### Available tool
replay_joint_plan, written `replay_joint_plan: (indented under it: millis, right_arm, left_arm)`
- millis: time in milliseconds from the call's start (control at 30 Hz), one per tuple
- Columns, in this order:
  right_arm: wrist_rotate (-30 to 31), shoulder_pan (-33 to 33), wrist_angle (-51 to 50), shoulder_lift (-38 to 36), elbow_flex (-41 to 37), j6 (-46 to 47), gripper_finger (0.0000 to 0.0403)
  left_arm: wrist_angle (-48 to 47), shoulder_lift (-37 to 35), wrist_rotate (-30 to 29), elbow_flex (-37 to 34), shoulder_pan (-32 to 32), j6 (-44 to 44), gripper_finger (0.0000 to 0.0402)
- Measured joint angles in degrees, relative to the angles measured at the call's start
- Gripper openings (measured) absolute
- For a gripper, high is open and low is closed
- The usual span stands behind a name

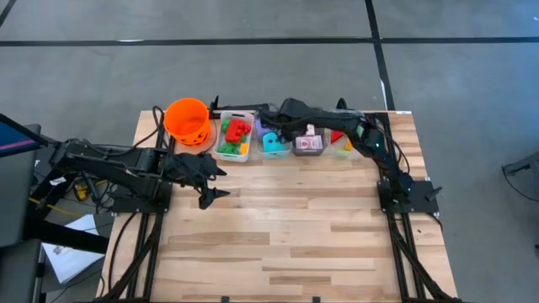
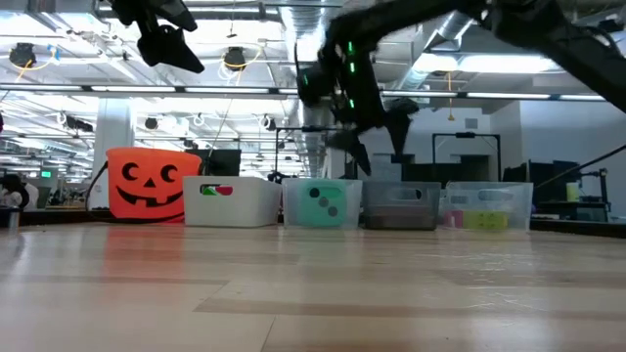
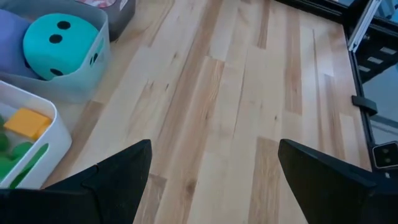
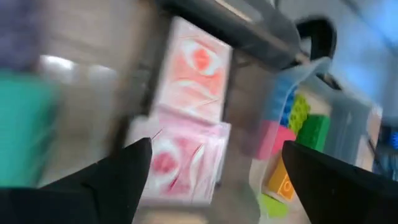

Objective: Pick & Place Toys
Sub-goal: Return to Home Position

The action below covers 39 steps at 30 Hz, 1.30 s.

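Left gripper (image 1: 217, 183) — left of centre in the high view, above bare table (image 1: 286, 244); spread, empty.
Bucket (image 1: 187, 120), upper left of centre.
Row of bins along the table's top edge holding all the toys seen: bricks (image 1: 236, 135), die (image 1: 271, 144), cards (image 1: 309, 143), loose pieces (image 1: 341, 145).
Right gripper (image 4: 217, 150) — raised over the cards; spread, holding nothing.
Step, as judged: sorting done, arms homing.
Next move calls for the right arm to lift clear of the bins and fold toward its base.

Orange bucket (image 2: 152, 184), white bin (image 2: 232, 201), teal die (image 2: 323, 203) in row.
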Motion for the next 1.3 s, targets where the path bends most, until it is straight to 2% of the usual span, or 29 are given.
replay_joint_plan:
  millis: [200, 333, 400, 500, 633, 700, 833, 933, 1067, 1200, 1300]
  right_arm:
    - [6.09, 11.48, 7.53, -7.57, 0.01, -5.83, 0.0353]
    - [6.30, 22.86, 17.28, -16.09, 0.08, -14.86, 0.0353]
    - [6.11, 28.61, 19.40, -19.96, 0.08, -16.16, 0.0353]
    - [8.22, 36.21, 16.91, -24.80, 0.06, -8.88, 0.0353]
    - [18.25, 46.35, 7.20, -31.08, -4.08, 5.33, 0.0353]
    - [21.97, 51.34, 3.31, -34.77, -9.46, 12.72, 0.0351]
    - [27.92, 60.64, 5.94, -45.36, -25.96, 20.55, 0.0341]
    - [26.73, 66.33, 17.77, -55.62, -40.91, 17.76, 0.0333]
    - [21.01, 70.31, 48.17, -70.85, -60.94, 2.51, 0.0323]
    - [12.99, 69.04, 79.57, -83.13, -77.56, -17.67, 0.0317]
    - [6.74, 64.45, 93.46, -89.42, -86.11, -26.71, 0.0315]
  left_arm:
    - [1.57, -1.08, 0.03, -0.04, -0.16, 1.08, 0.0343]
    - [3.89, -4.84, 1.62, -0.04, -0.17, -0.07, 0.0343]
    - [4.48, -7.70, 2.54, -0.04, -0.17, -1.24, 0.0343]
    - [4.71, -12.87, 2.97, -0.04, -0.17, -2.80, 0.0343]
    - [6.82, -20.00, 2.95, -0.04, -0.17, -4.30, 0.0343]
    - [9.19, -22.86, 2.93, -0.04, -0.22, -5.36, 0.0343]
    - [15.02, -26.64, 1.71, 0.01, -0.22, -5.51, 0.0343]
    - [16.01, -27.41, 0.94, 0.02, -0.22, -3.89, 0.0343]
    - [15.11, -27.12, -5.50, 0.02, -0.22, -4.08, 0.0343]
    - [14.89, -25.49, -5.90, -0.02, -0.22, -6.51, 0.0343]
    - [15.04, -24.24, -4.12, -0.02, -0.22, -4.53, 0.0343]
